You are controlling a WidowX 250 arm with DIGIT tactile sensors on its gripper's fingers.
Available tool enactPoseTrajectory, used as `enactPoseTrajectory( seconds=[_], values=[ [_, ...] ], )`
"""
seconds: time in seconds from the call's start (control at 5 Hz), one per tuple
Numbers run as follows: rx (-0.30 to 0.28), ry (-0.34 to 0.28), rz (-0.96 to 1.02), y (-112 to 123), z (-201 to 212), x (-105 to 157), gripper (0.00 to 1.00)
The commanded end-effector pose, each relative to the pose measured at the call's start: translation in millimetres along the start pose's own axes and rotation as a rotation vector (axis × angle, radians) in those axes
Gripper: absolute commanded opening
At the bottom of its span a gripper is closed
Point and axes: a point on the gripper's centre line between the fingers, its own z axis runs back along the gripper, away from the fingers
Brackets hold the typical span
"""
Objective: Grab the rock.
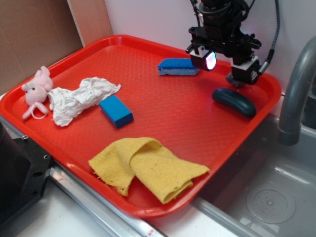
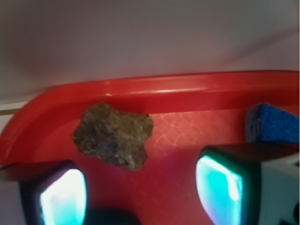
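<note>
Gripper (image 2: pixel 140 197) spread wide, empty, glowing pads (image 2: pixel 63 197) nearest the wrist lens. Just beyond them lies the rock (image 2: pixel 114 135), loose on the tray (image 2: pixel 187 91) by its far corner rim. Approach looks done; descent and closing remain.

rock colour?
Mottled dark brown rock with olive-grey patches; the wrist view shows it best.
</note>
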Motion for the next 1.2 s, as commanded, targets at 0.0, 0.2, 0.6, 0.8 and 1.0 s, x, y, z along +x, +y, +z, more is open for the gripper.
enactPoseTrajectory(
  seconds=[0.0,0.2,0.6,0.8,1.0],
  values=[
    [0.002,-0.015,-0.038,-12.9,-9.7,26.9,1.0],
    [0.025,-0.008,-0.015,-14.7,-18.2,34.3,0.94],
    [0.035,-0.032,0.001,-5.8,0.4,36.3,0.0],
    [0.02,-0.115,0.024,9.7,39.5,19.0,0.0],
    [0.014,-0.157,0.045,22.1,69.3,-0.4,0.0]
  ],
)
